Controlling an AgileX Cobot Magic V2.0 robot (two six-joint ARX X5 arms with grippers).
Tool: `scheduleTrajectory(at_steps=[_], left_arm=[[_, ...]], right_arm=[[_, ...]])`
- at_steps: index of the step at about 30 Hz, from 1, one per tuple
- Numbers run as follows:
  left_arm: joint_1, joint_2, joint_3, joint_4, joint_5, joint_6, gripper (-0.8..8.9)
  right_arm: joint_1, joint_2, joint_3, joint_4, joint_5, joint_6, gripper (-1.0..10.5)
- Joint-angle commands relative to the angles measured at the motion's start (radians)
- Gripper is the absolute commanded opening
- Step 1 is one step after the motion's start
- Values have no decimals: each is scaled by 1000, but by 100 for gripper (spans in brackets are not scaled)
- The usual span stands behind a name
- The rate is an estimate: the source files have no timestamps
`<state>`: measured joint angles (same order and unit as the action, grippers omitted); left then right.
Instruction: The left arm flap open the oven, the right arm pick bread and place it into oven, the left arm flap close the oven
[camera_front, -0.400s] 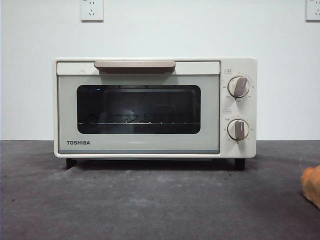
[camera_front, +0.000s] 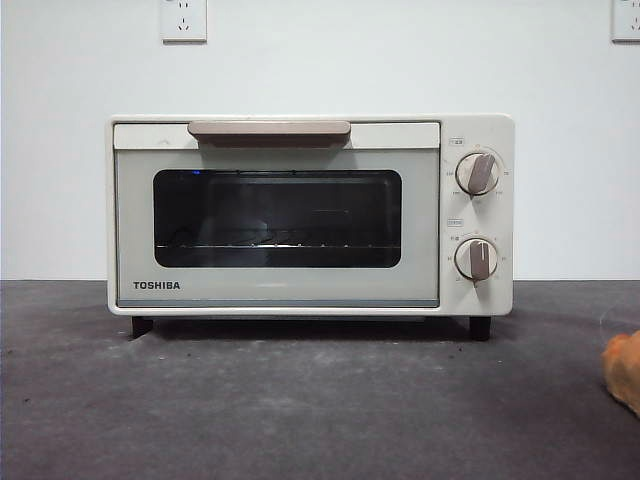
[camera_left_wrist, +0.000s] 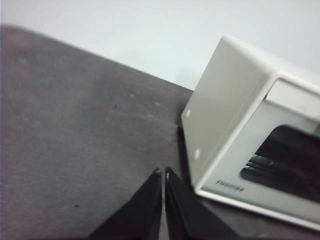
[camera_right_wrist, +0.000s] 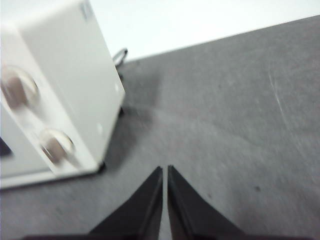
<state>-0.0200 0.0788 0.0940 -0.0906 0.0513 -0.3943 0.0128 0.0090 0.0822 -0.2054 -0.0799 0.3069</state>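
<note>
The cream-white TOSHIBA oven (camera_front: 310, 215) stands in the middle of the dark table with its door closed, its beige bar handle (camera_front: 269, 131) along the top. At the right edge of the front view only a slice of the orange-tan bread (camera_front: 625, 370) shows. My left gripper (camera_left_wrist: 161, 172) is shut above the bare table, off the oven's (camera_left_wrist: 250, 140) left side. My right gripper (camera_right_wrist: 164, 169) is also shut, hovering off the right side of the oven (camera_right_wrist: 60, 100) near its knobs. Neither arm appears in the front view.
Two beige knobs (camera_front: 478, 173) sit on the oven's right panel. A white wall with power sockets (camera_front: 183, 20) rises behind. A dark grey tabletop (camera_front: 300, 400) stretches in front of the oven.
The bread at the right edge of the front view sits just as high as before in the picture. The oven has not moved.
</note>
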Motion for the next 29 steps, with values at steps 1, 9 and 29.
scheduleTrajectory(at_steps=[1, 9, 29], left_arm=[[-4, 58, 107, -14, 2, -63, 17], [-29, 329, 431, -151, 73, -33, 17], [-226, 743, 978, -548, 449, 266, 17]], right_arm=[[0, 16, 80, -16, -11, 90, 12], [0, 167, 327, -116, -114, 97, 12], [100, 613, 879, -403, -500, -133, 12]])
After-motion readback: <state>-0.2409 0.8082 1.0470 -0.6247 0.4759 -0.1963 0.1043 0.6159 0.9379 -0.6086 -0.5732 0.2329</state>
